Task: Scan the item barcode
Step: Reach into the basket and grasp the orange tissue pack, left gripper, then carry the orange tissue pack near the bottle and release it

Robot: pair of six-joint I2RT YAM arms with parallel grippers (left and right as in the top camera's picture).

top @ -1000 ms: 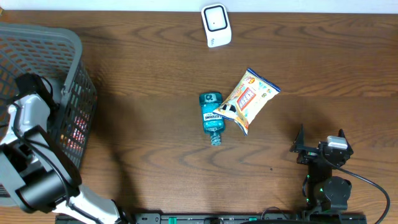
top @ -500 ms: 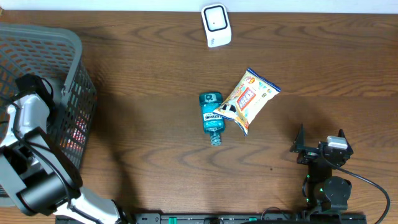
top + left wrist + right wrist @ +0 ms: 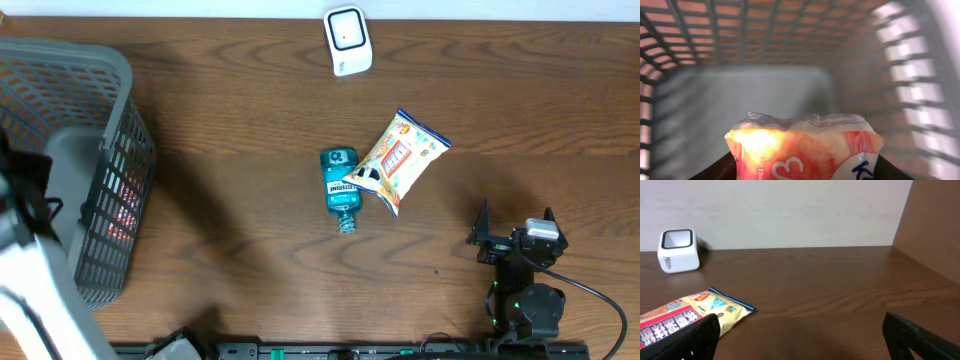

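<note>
So the left gripper (image 3: pixel 802 166) is high over the basket (image 3: pixel 790 30) and its two dark fingers (image 3: pixel 720 169) are clamped on either side of a red packet (image 3: pixel 800 145). It's a crinkly orange-red and white bag with some print I can't read because it's blown out and too close to the lens. The packet fills the gap between the fingers, with its sealed top edge pointing toward the basket's floor, and grey mesh walls show all round it in the left wrist view. From overhead, the left arm (image 3: pixel 30 250) is just a blurry pale smear over the near-left part of the basket (image 3: pixel 110 70), so you can't pick out the gripper or the packet there. The right gripper (image 3: pixel 800 322) is parked near the front right of the table (image 3: pixel 250 120) with its fingers spread wide apart and nothing between them. It's well above the wood and facing the back wall. In the middle of the table a yellow snack bag (image 3: pixel 400 160) lies flat, its lower corner overlapping a teal mouthwash bottle (image 3: pixel 339 185) that's lying on its side just left of it. The white scanner (image 3: pixel 347 40) sits at the far edge, well apart from both, and the right wrist view shows it back left (image 3: pixel 677 250).
</note>
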